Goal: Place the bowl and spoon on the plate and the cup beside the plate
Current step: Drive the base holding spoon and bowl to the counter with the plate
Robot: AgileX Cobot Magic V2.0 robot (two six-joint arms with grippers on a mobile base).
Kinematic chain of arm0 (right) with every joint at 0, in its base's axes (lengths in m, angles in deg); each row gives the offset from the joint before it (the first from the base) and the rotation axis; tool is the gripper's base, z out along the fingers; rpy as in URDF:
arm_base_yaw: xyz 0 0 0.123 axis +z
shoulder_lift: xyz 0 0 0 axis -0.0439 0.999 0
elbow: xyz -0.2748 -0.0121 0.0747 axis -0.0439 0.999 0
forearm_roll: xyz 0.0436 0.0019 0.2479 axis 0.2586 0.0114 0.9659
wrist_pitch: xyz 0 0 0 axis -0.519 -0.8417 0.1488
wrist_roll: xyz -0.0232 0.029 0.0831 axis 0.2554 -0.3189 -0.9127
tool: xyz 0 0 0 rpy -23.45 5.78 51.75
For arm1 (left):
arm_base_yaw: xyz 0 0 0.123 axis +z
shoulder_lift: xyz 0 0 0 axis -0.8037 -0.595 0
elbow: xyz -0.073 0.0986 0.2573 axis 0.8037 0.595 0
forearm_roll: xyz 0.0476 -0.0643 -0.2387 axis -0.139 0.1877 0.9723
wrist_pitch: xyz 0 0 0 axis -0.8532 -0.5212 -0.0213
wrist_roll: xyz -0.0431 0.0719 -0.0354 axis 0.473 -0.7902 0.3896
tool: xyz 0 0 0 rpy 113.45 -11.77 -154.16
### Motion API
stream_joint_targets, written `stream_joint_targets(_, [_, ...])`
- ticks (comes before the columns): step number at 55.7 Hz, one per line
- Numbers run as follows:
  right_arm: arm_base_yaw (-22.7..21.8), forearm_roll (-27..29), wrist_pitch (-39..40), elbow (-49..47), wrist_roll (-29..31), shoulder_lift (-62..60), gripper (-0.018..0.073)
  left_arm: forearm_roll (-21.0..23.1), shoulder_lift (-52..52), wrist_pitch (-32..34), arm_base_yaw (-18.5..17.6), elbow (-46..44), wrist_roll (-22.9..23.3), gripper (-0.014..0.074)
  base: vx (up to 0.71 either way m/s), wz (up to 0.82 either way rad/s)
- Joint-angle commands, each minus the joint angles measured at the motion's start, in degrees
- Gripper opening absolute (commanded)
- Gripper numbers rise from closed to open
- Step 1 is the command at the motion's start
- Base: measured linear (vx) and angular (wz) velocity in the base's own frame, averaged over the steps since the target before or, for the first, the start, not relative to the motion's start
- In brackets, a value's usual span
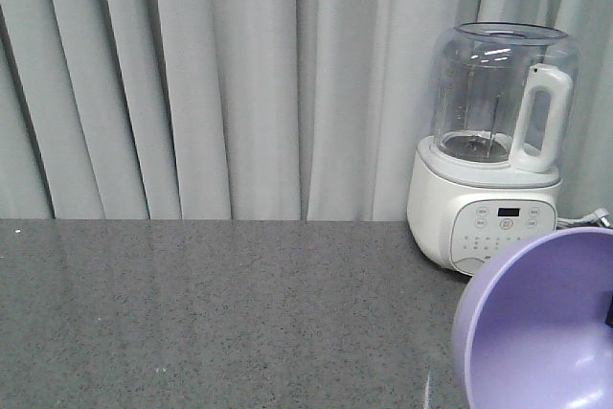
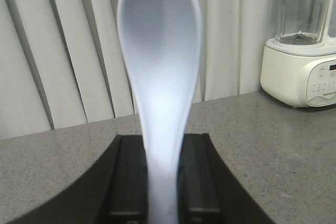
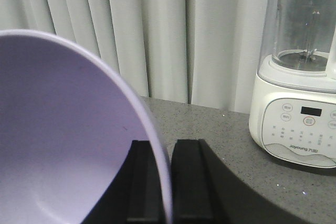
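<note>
One blender: landmark; its clear jug shows only the blades, no contents.
Bowl: empty, raised on edge just in front of the blender base. The right gripper is clenched on one thin wall.
Bowl risk: a rim pinch may let it pivot or slip, and a swing could knock the blender.
Spoon: upright, scoop up and empty, left of the blender. The left gripper is clamped on its handle.
Spoon risk: the smooth handle may slide once tilted.
Plate, cup: not in view.
</note>
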Motion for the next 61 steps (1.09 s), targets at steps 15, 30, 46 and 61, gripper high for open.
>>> stream_joint_targets(15, [-0.26, 3.59, 1.75, -1.59, 0.61, 0.11, -0.0009, 0.58, -0.61, 4.92, -0.39, -1.28, 0.56, 0.0, 0.0, 0.0])
stream_joint_targets(30, [-0.25, 3.59, 1.92, -1.59, 0.61, 0.11, -0.0009, 0.63, -0.61, 4.78, -0.39, -1.28, 0.56, 0.0, -0.04, -0.16])
stream_joint_targets(46, [-0.25, 3.59, 1.92, -1.59, 0.61, 0.11, -0.0009, 0.63, -0.61, 4.78, -0.39, -1.28, 0.56, 0.0, -0.12, -0.5])
stream_joint_targets(61, [-0.25, 3.59, 1.92, -1.59, 0.61, 0.11, -0.0009, 0.63, -0.61, 4.78, -0.39, -1.28, 0.56, 0.0, -0.17, -0.74])
